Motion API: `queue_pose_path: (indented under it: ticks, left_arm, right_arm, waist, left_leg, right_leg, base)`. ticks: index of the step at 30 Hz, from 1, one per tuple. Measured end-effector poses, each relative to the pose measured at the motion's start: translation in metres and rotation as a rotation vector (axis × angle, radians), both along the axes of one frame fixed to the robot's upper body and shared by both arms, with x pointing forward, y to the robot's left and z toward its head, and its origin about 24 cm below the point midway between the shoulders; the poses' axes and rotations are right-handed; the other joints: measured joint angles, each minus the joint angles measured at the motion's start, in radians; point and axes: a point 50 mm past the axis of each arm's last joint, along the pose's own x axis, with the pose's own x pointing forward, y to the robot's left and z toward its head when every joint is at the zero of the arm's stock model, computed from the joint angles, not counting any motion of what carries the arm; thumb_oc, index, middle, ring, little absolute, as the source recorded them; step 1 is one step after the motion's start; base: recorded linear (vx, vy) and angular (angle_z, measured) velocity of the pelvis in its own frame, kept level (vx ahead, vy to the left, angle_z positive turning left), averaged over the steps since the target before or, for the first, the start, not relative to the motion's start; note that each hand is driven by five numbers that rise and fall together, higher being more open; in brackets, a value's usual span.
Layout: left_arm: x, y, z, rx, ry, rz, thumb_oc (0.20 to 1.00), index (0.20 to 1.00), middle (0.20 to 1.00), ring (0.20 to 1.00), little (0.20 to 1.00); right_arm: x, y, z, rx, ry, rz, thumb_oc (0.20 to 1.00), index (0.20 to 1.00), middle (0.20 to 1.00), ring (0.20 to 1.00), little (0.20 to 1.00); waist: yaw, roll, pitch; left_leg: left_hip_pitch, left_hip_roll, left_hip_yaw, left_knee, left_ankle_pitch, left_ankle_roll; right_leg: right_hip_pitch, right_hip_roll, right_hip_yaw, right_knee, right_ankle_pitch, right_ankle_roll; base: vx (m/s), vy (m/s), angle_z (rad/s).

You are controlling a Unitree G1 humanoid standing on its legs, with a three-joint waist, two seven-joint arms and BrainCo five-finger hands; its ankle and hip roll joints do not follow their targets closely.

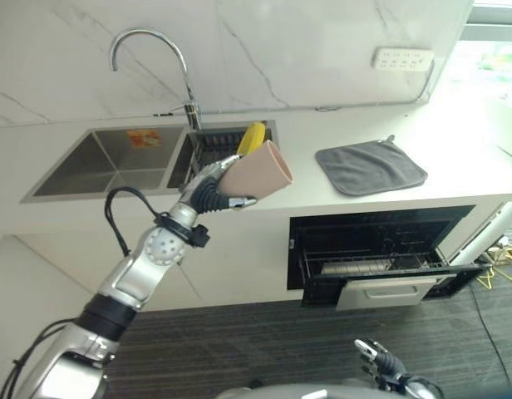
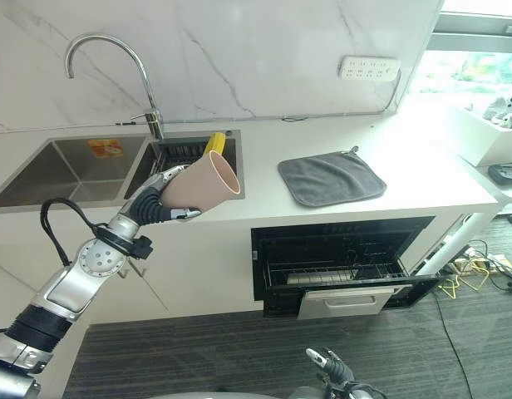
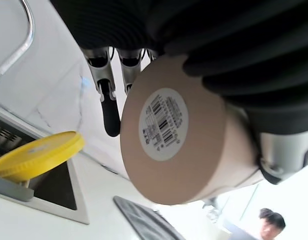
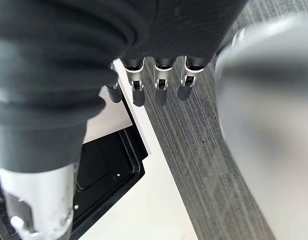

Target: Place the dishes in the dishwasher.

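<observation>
I have the cup (image 1: 258,172) gripped in my left hand (image 1: 208,189), fingers curled round its base, held tilted above the surface's (image 1: 347,133) near edge, just right of the sink (image 1: 98,162) where a yellow dish (image 1: 251,137) stands. I judge this the carry step: next I swing right and down to the open dishwasher (image 1: 381,249), well apart below. My right hand (image 1: 374,356) hangs low, fingers relaxed, holding nothing.
</observation>
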Motion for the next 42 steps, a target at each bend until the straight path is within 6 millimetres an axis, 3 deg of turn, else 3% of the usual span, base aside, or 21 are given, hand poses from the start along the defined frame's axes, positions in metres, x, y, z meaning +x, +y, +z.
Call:
queue_pose_path:
  ticks: [2,4,5,6,7,9,12,14,19,20,24,27,29,31,33,34,35,36,38,39,42]
  left_arm:
    - [-0.009,0.011,-0.005,-0.043,-0.004,0.059,0.2,0.2,0.2,0.2,0.2]
    - [-0.022,0.015,-0.027,-0.101,0.062,0.111,0.2,0.2,0.2,0.2,0.2]
    - [-0.024,0.013,-0.033,-0.102,0.085,0.103,0.2,0.2,0.2,0.2,0.2]
    - [-0.023,0.009,-0.034,-0.1,0.091,0.086,0.2,0.2,0.2,0.2,0.2]
    - [-0.015,-0.003,-0.028,-0.093,0.072,0.041,0.2,0.2,0.2,0.2,0.2]
    - [-0.007,-0.014,-0.016,-0.104,0.025,0.004,0.2,0.2,0.2,0.2,0.2]
    - [-0.008,-0.014,-0.006,-0.118,-0.017,-0.01,0.2,0.2,0.2,0.2,0.2]
    - [-0.01,-0.011,-0.008,-0.118,-0.006,-0.005,0.2,0.2,0.2,0.2,0.2]
    - [-0.009,-0.009,-0.009,-0.117,-0.001,0.005,0.2,0.2,0.2,0.2,0.2]
    - [-0.009,-0.007,-0.008,-0.119,-0.008,0.012,0.2,0.2,0.2,0.2,0.2]
    - [-0.009,-0.006,-0.008,-0.118,-0.007,0.016,0.2,0.2,0.2,0.2,0.2]
    - [-0.007,-0.005,-0.008,-0.112,-0.006,0.017,0.2,0.2,0.2,0.2,0.2]
    - [-0.003,-0.004,-0.008,-0.093,0.002,0.017,0.2,0.2,0.2,0.2,0.2]
    - [-0.001,-0.002,-0.001,-0.076,-0.018,0.017,0.2,0.2,0.2,0.2,0.2]
    - [0.0,0.004,0.0,-0.046,-0.017,0.034,0.2,0.2,0.2,0.2,0.2]
    - [-0.002,0.006,-0.004,-0.05,-0.009,0.045,0.2,0.2,0.2,0.2,0.2]
    - [-0.009,0.006,-0.019,-0.062,0.038,0.055,0.2,0.2,0.2,0.2,0.2]
    - [-0.013,0.004,-0.028,-0.083,0.064,0.063,0.2,0.2,0.2,0.2,0.2]
    - [-0.015,-0.003,-0.032,-0.142,0.073,0.07,0.2,0.2,0.2,0.2,0.2]
    - [-0.021,-0.006,-0.036,-0.169,0.084,0.072,0.2,0.2,0.2,0.2,0.2]
    - [-0.017,0.001,-0.024,-0.141,0.04,0.085,0.2,0.2,0.2,0.2,0.2]
  right_arm:
    - [-0.007,0.01,-0.002,0.016,0.016,0.102,1.0,1.0,1.0,1.0,1.0]
    - [-0.002,-0.003,0.005,-0.025,-0.016,0.158,1.0,1.0,1.0,1.0,1.0]
    - [-0.003,-0.012,0.006,-0.056,0.001,0.183,1.0,1.0,1.0,1.0,1.0]
    - [-0.006,-0.018,0.007,-0.072,0.012,0.18,1.0,1.0,1.0,1.0,1.0]
    - [-0.013,-0.023,0.006,-0.087,0.033,0.171,1.0,1.0,1.0,1.0,1.0]
    - [-0.016,-0.026,0.003,-0.101,0.068,0.155,1.0,1.0,1.0,1.0,1.0]
    - [-0.007,-0.02,0.001,-0.086,0.07,0.135,1.0,1.0,1.0,1.0,1.0]
    - [-0.008,-0.017,0.002,-0.078,0.046,0.128,1.0,1.0,1.0,1.0,1.0]
    - [-0.017,-0.011,0.0,-0.066,0.055,0.131,1.0,1.0,1.0,1.0,1.0]
    - [-0.014,-0.012,0.0,-0.075,0.05,0.136,1.0,1.0,1.0,1.0,1.0]
    - [-0.006,-0.013,0.002,-0.091,0.034,0.126,1.0,1.0,1.0,1.0,1.0]
    - [-0.003,-0.02,0.004,-0.112,0.027,0.074,1.0,1.0,1.0,1.0,1.0]
    - [-0.003,-0.021,0.004,-0.105,0.021,0.033,1.0,1.0,1.0,1.0,1.0]
    - [-0.008,-0.021,0.003,-0.098,0.033,0.019,1.0,1.0,1.0,1.0,1.0]
    - [-0.009,-0.021,0.001,-0.098,0.048,0.016,1.0,1.0,1.0,1.0,1.0]
    - [-0.01,-0.02,0.001,-0.091,0.053,0.019,1.0,1.0,1.0,1.0,1.0]
    - [-0.01,-0.011,-0.001,-0.055,0.048,0.026,1.0,1.0,1.0,1.0,1.0]
    - [-0.009,-0.012,-0.001,-0.054,0.051,0.027,1.0,1.0,1.0,1.0,1.0]
    - [-0.013,-0.013,-0.003,-0.057,0.076,0.024,1.0,1.0,1.0,1.0,1.0]
    - [-0.022,-0.01,-0.006,-0.04,0.098,0.015,1.0,1.0,1.0,1.0,1.0]
    - [-0.022,-0.022,-0.003,-0.074,0.094,0.03,1.0,1.0,1.0,1.0,1.0]
  waist:
    - [0.004,-0.006,-0.001]
    - [0.003,0.035,0.004]
    - [0.008,0.041,0.013]
    - [0.015,0.033,0.017]
    - [-0.006,0.019,0.028]
    - [-0.004,0.01,0.043]
    - [0.0,0.034,0.037]
    - [-0.02,0.04,0.032]
    - [-0.031,0.052,0.026]
    - [-0.028,0.062,0.02]
    - [-0.009,0.051,0.017]
    - [-0.014,0.05,0.02]
    - [-0.025,0.045,0.025]
    - [-0.025,0.016,0.02]
    - [-0.027,-0.011,0.022]
    - [-0.026,-0.013,0.022]
    - [-0.015,-0.013,0.019]
    - [-0.008,-0.01,0.013]
    - [-0.02,0.012,0.018]
    - [0.003,-0.003,0.012]
    - [0.009,-0.006,-0.002]
  left_leg:
    - [0.0,0.091,0.005,0.0,0.016,-0.069]
    - [-0.001,0.216,-0.029,0.001,0.071,-0.123]
    - [-0.009,0.246,-0.017,0.001,0.128,-0.081]
    - [-0.041,0.245,0.01,0.004,0.228,-0.064]
    - [-0.115,0.237,0.074,0.052,0.296,-0.083]
    - [-0.118,0.131,0.11,0.084,0.164,-0.088]
    - [0.002,0.022,-0.084,-0.004,0.098,-0.084]
    - [0.035,0.023,-0.052,-0.003,0.086,-0.062]
    - [0.038,0.039,-0.051,-0.003,0.032,-0.05]
    - [0.043,0.048,-0.047,0.001,-0.036,-0.025]
    - [0.05,-0.005,-0.018,0.003,-0.059,0.023]
    - [0.048,-0.056,-0.013,0.001,-0.072,0.075]
    - [0.057,-0.074,-0.029,-0.003,-0.07,0.101]
    - [0.053,-0.09,-0.026,-0.001,-0.073,0.103]
    - [0.053,-0.096,-0.022,0.003,-0.079,0.108]
    - [0.056,-0.087,-0.013,0.003,-0.077,0.089]
    - [0.081,-0.036,-0.014,0.004,-0.093,0.059]
    - [0.1,0.004,-0.026,0.005,-0.1,0.014]
    - [0.111,0.045,-0.041,0.051,-0.113,-0.023]
    - [0.103,0.061,-0.001,0.143,-0.139,-0.053]
    - [0.049,0.11,0.005,0.247,-0.125,-0.066]
  right_leg:
    - [0.036,0.112,-0.076,-0.033,-0.013,-0.035]
    - [0.077,0.267,-0.119,-0.079,-0.036,-0.123]
    - [0.071,0.298,-0.129,-0.083,-0.047,-0.157]
    - [0.077,0.311,-0.16,-0.086,-0.048,-0.188]
    - [0.075,0.299,-0.222,-0.098,-0.033,-0.208]
    - [0.112,0.303,-0.249,-0.163,-0.034,-0.223]
    - [0.128,0.337,-0.202,-0.192,-0.014,-0.206]
    - [0.139,0.353,-0.201,-0.203,0.01,-0.255]
    - [0.132,0.367,-0.2,-0.203,0.01,-0.256]
    - [0.126,0.378,-0.192,-0.203,0.015,-0.245]
    - [0.082,0.322,-0.157,-0.125,-0.003,-0.205]
    - [-0.019,0.261,-0.126,0.093,-0.067,-0.16]
    - [-0.138,0.221,-0.06,0.319,-0.093,-0.126]
    - [-0.16,0.181,-0.067,0.234,-0.089,-0.108]
    - [-0.171,0.123,-0.083,0.049,0.006,-0.046]
    - [-0.167,0.121,-0.073,0.014,0.039,-0.046]
    - [-0.093,0.195,-0.083,-0.029,0.046,-0.059]
    - [0.044,0.269,-0.092,-0.203,0.108,-0.151]
    - [0.089,0.311,-0.123,-0.211,0.069,-0.18]
    - [0.108,0.326,-0.094,-0.212,0.037,-0.205]
    - [0.11,0.375,-0.084,-0.205,0.023,-0.248]
  base:
    - [-0.01,-0.517,-0.08]
    - [-0.05,-0.306,0.04]
    - [-0.06,-0.166,0.32]
    - [-0.03,-0.114,0.81]
    - [0.01,-0.027,1.14]
    - [0.1,0.023,0.57]
    - [0.1,0.096,-0.5]
    - [0.1,0.11,-0.22]
    - [0.09,0.104,0.01]
    - [0.05,0.169,-0.11]
    - [0.02,0.214,-0.23]
    - [0.04,0.155,-0.01]
    - [0.1,-0.057,0.16]
    - [0.11,-0.169,0.07]
    - [0.11,-0.303,-0.07]
    - [0.11,-0.324,-0.01]
    - [0.27,-0.501,0.02]
    - [0.31,-0.57,-0.02]
    - [0.2,-0.405,0.12]
    - [0.08,-0.239,-0.23]
    - [0.06,-0.198,-0.19]
